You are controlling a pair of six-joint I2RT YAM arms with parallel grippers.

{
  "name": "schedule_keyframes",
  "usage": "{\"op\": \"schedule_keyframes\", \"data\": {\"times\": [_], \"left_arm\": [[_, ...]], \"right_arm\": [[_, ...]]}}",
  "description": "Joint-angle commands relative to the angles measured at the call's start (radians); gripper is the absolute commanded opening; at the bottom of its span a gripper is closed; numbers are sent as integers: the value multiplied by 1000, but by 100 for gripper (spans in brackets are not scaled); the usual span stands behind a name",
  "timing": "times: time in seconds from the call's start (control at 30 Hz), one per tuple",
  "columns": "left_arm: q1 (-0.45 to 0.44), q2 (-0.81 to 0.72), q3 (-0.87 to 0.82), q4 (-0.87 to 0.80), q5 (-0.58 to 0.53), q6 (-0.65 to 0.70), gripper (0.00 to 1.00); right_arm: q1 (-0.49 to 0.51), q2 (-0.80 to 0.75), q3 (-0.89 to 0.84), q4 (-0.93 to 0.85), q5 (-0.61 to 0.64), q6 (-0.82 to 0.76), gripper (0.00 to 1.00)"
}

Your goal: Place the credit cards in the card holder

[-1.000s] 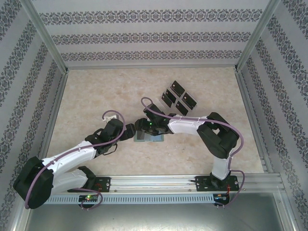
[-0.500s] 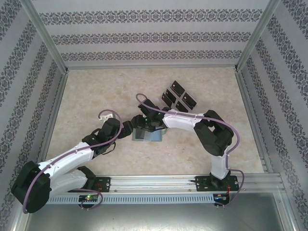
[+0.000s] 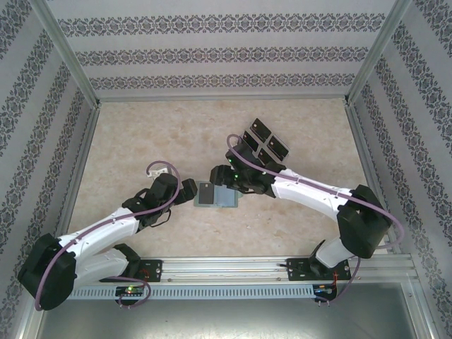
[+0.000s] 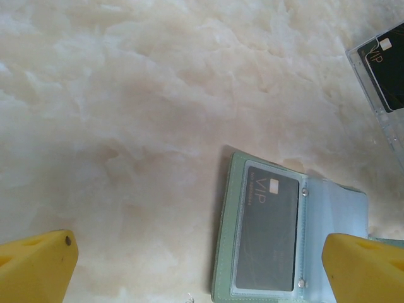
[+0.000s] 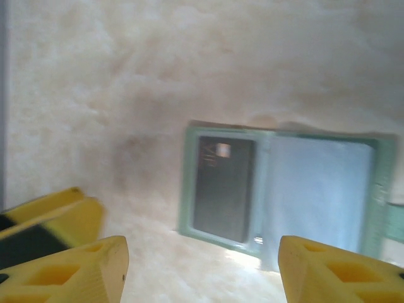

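The card holder [image 3: 224, 198] lies open on the marble table, grey-green with clear pockets [image 4: 334, 214] [image 5: 315, 189]. One black credit card [image 3: 205, 193] sits in its left pocket [image 4: 268, 233] [image 5: 224, 186]. More credit cards [image 3: 276, 147] lie in a clear tray behind it, and one shows at the top right of the left wrist view [image 4: 386, 63]. My left gripper [image 3: 188, 190] [image 4: 202, 271] stands open just left of the holder, empty. Hovering over the holder's far edge, my right gripper [image 3: 221, 179] [image 5: 202, 271] is also open and empty.
The clear plastic tray [image 3: 281, 140] [image 4: 369, 88] stands at the back right of the holder, partly under the right arm. A yellow fingertip [image 5: 47, 218] of the left gripper shows left of the holder. Patterned walls and metal rails [image 3: 78, 176] ring the table.
The right arm has drawn back from over the card holder towards the tray, its elbow swinging right. The holder's left pocket with a black card now shows. The left arm has barely moved.
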Motion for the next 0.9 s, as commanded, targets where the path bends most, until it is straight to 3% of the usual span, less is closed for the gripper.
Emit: {"op": "schedule_keyframes", "data": {"times": [0.0,0.33,0.87], "left_arm": [[-2,8,-3,-18,13,14,100],[-2,28,4,-14,25,12,100],[-1,28,0,-9,33,8,100]], "right_arm": [[-5,23,-72,0,26,30,64],[11,90,-127,107,-14,75,60],[4,186,-108,121,-13,67,58]]}}
